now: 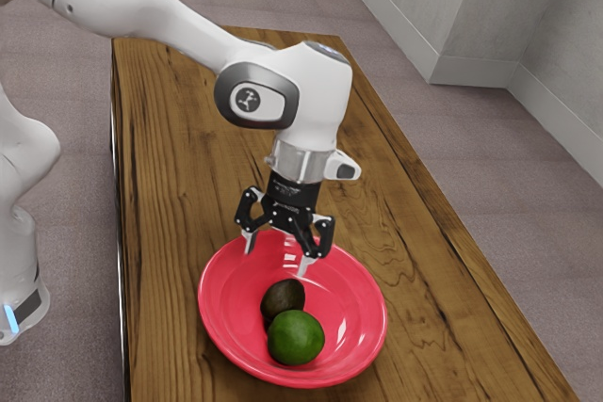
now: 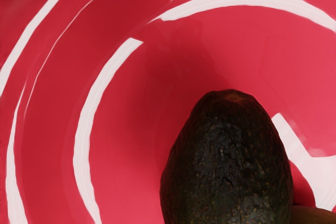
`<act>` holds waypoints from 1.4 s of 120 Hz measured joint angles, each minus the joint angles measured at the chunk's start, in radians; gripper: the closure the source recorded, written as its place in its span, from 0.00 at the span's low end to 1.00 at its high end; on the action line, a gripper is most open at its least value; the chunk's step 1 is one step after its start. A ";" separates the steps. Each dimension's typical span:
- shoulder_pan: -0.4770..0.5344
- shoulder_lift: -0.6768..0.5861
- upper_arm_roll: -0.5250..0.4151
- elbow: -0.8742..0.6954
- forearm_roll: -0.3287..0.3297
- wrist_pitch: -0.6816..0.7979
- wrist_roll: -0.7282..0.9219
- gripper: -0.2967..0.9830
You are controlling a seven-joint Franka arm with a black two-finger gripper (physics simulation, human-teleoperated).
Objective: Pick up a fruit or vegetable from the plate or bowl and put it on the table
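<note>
claw (image 1: 276,256) — wide, over red bowl (image 1: 353,317) | table (image 1: 160,185) — grained brown wood | greyish carpet (image 1: 80,261), pale walls (image 1: 490,7)

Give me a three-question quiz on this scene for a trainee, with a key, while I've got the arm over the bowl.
1. Fill in the missing word: The bowl holding the dark avocado and the round green fruit is ____ in color.
2. Multiple choice: In the exterior view, which of the two lies nearer the claw? A) the round green fruit; B) the dark avocado.
3. True or false: The claw is shut on the round green fruit.

Key: 1. red; 2. B; 3. false
</note>
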 joint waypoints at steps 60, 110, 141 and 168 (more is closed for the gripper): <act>-0.042 0.103 -0.001 0.028 -0.012 0.083 0.017 0.23; -0.041 0.154 -0.001 0.032 -0.050 0.125 0.024 0.23; -0.036 0.162 0.019 0.020 -0.061 0.133 0.026 0.25; -0.043 0.177 0.022 0.012 -0.063 0.137 0.028 0.27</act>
